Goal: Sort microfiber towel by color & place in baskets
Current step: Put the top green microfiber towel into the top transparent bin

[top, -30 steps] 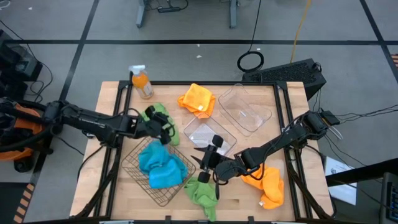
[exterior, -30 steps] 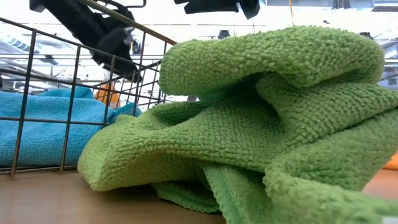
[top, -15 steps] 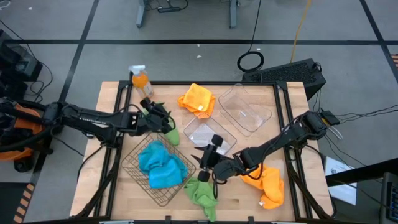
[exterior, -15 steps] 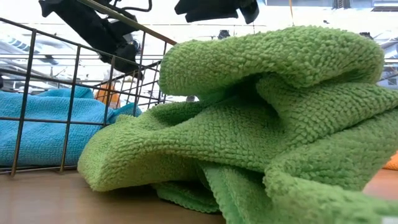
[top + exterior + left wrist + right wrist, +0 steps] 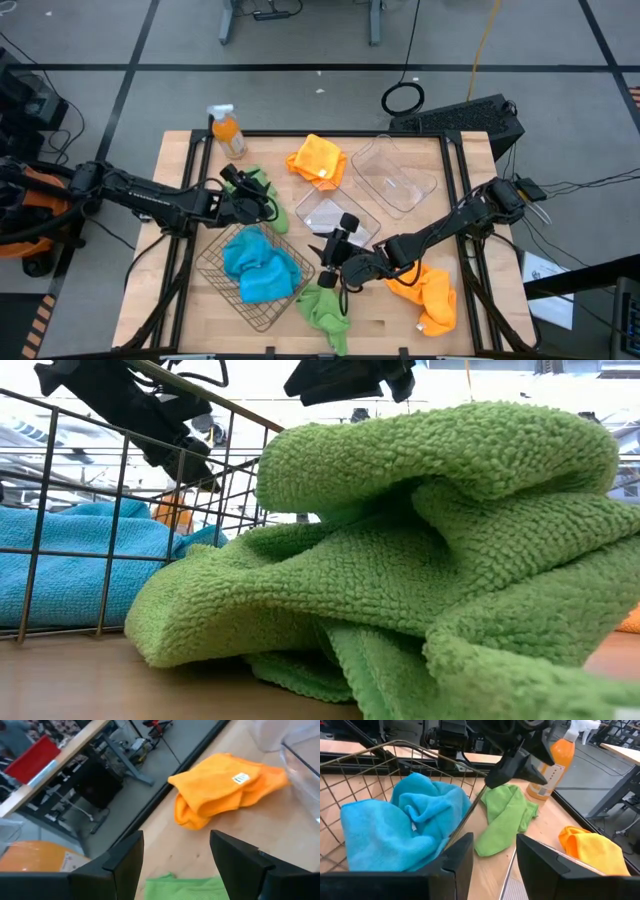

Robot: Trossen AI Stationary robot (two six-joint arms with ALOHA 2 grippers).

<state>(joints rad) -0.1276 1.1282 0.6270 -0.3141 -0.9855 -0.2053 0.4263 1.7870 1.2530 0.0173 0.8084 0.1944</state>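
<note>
From above, the left pincer (image 5: 262, 199) hangs open and empty over a green towel (image 5: 266, 195) beside the wire basket (image 5: 225, 285), so it should go straight down before closing; its wrist view shows both fingers (image 5: 125, 862) apart, and the right pincer (image 5: 492, 855) waits part open.

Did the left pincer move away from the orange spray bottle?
No. The left pincer moved slightly toward the orange spray bottle, away from the wire basket, leaving the green towel lying beside that basket.
</note>
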